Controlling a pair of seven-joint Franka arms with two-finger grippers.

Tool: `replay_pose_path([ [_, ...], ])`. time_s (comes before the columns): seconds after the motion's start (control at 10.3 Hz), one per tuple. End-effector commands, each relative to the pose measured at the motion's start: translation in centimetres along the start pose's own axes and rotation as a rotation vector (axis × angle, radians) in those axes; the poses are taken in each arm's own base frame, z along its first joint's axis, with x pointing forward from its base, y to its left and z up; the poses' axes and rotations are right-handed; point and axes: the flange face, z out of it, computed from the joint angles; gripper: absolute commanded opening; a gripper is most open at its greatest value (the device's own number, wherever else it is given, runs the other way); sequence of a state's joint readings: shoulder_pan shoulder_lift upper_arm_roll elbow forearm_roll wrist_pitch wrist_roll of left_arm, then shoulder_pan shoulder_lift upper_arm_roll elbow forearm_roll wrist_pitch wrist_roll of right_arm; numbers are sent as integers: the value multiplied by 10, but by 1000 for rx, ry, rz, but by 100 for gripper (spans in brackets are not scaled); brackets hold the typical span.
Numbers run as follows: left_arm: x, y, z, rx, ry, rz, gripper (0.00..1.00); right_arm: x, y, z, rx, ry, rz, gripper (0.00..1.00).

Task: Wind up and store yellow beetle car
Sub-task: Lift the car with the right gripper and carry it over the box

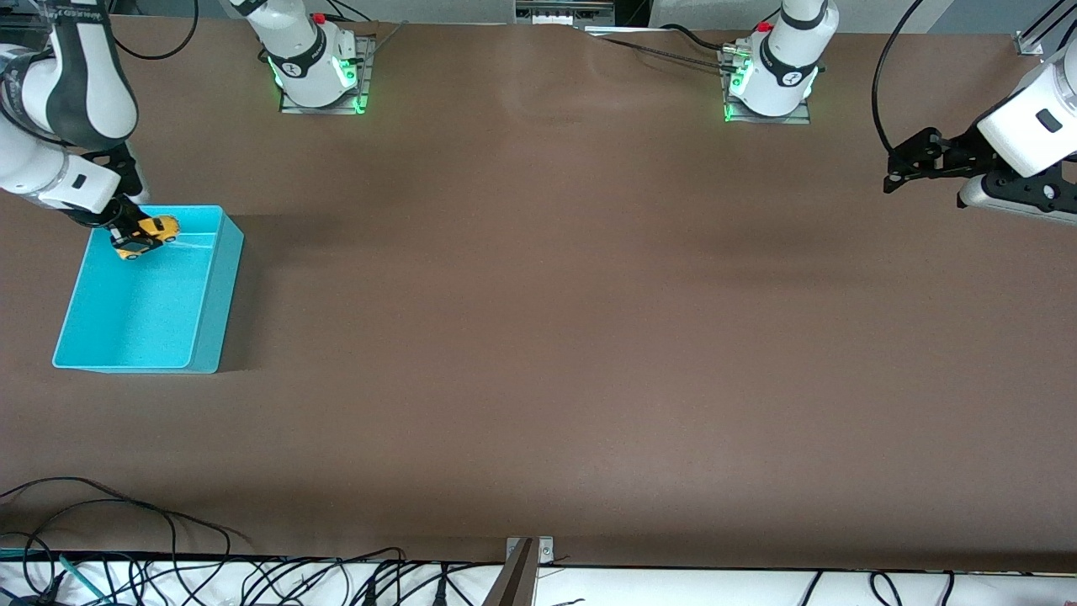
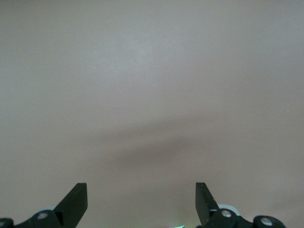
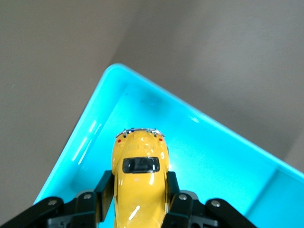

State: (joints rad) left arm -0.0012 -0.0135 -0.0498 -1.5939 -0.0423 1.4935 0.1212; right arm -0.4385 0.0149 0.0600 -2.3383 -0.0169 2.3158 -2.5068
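Unlabelled turquoise bin (image 1: 143, 320), held yellow beetle car (image 1: 145, 235)

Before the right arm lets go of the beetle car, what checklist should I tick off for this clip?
1. Yellow beetle car gripped by the right end effector: ok.
2. Car over the turquoise bin, not the table: ok.
3. Bin floor below free of other items: ok.
4. Car low enough for a gentle drop: cannot tell.
5. Left end effector open, waiting over bare table at its own end: ok.
6. Car wound up: cannot tell.
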Motion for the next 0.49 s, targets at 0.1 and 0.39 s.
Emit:
replay_pose_path([
  [0.1,2,-1,-6,8,-4,-10,100,-41,-17,54,5,69,-162,0],
  [0.39,2,-1,-6,8,-4,-10,100,-62,-29,91,-38,95,-260,0],
])
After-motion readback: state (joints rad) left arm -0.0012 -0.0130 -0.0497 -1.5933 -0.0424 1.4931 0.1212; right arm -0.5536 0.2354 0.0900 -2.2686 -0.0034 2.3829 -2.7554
